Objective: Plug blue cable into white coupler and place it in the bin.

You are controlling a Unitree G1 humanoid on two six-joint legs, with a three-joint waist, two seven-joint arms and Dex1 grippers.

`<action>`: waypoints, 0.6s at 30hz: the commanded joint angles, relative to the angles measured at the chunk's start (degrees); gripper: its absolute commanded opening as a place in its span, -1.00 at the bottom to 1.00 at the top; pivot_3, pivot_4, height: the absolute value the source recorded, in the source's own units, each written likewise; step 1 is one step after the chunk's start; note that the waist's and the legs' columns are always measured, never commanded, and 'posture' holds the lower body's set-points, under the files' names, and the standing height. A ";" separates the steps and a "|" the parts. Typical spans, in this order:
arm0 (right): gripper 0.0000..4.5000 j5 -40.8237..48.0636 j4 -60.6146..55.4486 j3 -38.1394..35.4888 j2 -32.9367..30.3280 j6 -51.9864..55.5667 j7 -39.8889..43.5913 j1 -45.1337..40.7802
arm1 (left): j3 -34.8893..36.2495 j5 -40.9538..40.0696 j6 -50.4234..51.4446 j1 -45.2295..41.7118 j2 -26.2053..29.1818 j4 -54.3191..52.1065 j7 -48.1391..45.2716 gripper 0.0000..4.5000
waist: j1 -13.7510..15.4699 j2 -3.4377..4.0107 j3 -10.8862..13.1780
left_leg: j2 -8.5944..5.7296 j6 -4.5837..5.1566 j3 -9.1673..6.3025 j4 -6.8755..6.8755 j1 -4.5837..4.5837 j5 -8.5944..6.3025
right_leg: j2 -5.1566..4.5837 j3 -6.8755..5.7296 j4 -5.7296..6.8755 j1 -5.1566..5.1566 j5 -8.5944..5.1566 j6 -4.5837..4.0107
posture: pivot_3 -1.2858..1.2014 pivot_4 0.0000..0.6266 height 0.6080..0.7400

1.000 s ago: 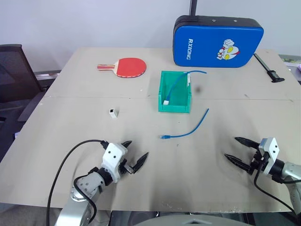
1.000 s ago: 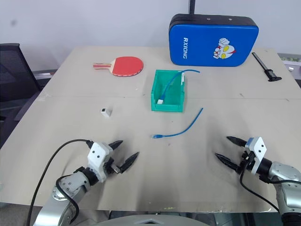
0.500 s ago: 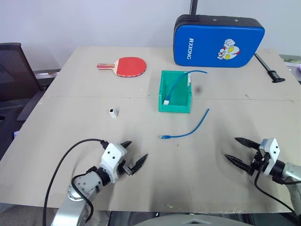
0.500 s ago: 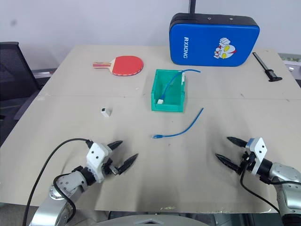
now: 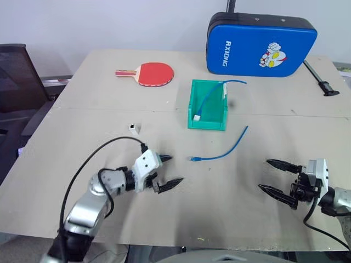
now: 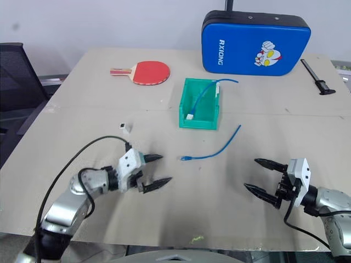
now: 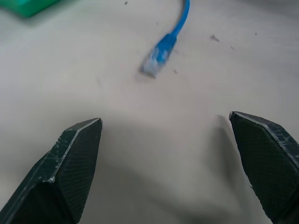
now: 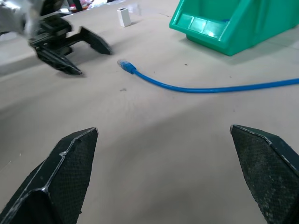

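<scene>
The blue cable (image 5: 220, 150) lies loose on the table in front of the green bin (image 5: 207, 121), its near plug (image 7: 159, 59) pointing toward my left gripper. The white coupler (image 5: 133, 129) sits alone further left. My left gripper (image 5: 168, 171) hovers open just left of the cable's plug, nothing between its fingers. On the right, my right gripper (image 5: 275, 176) stands open over bare table, aimed toward the cable (image 8: 205, 87). The bin (image 8: 236, 23) holds a second blue cable with its own white block.
A red table-tennis paddle (image 5: 148, 73) lies at the back left. A large blue padded case (image 5: 261, 45) stands at the back. A black caliper (image 5: 318, 79) lies at the far right edge. A black chair (image 5: 16, 71) stands left of the table.
My left gripper has swung forward and to the right, closer to the cable's plug. My right gripper has lifted and shifted slightly left. Both stayed open. The camera also shifted a little.
</scene>
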 commanded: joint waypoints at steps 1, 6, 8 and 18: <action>1.00 0.78 -2.91 -0.58 0.38 0.21 -0.88 0.30 | -2.46 1.63 -2.32 -3.97 -1.08 5.41 -2.36 0.98 | 0.03 -0.01 0.01 | -0.02 0.00 0.00 0.01 0.00 0.00 | 0.06 -0.02 0.00 0.01 0.11 0.21 | 0.03 -0.52 0.83; 1.00 0.24 -3.89 -0.92 0.85 -0.29 -1.91 1.59 | -6.00 3.78 -4.87 -11.10 -3.81 11.97 -4.99 0.98 | 0.59 -0.04 0.03 | -0.05 0.01 -0.01 0.19 0.02 0.00 | 0.46 -0.27 0.06 0.13 0.08 0.32 | 0.03 -0.52 0.83; 1.00 0.07 -4.14 -1.02 1.02 -0.39 -2.42 1.87 | -6.93 4.57 -5.60 -13.21 -4.61 13.81 -5.79 0.98 | 0.60 -0.06 0.04 | -0.04 0.03 -0.01 0.36 0.02 -0.01 | 0.52 -0.26 0.11 0.16 0.08 0.34 | 0.03 -0.52 0.83; 1.00 -0.46 -5.14 -0.69 1.87 -0.44 -3.99 3.15 | -9.81 9.48 -11.16 -17.17 -4.98 18.41 -7.80 -0.39 | 0.39 -0.15 0.09 | 0.01 0.07 -0.01 0.89 0.03 -0.03 | 0.68 -0.06 0.25 0.31 0.26 0.61 | 0.03 -0.52 0.83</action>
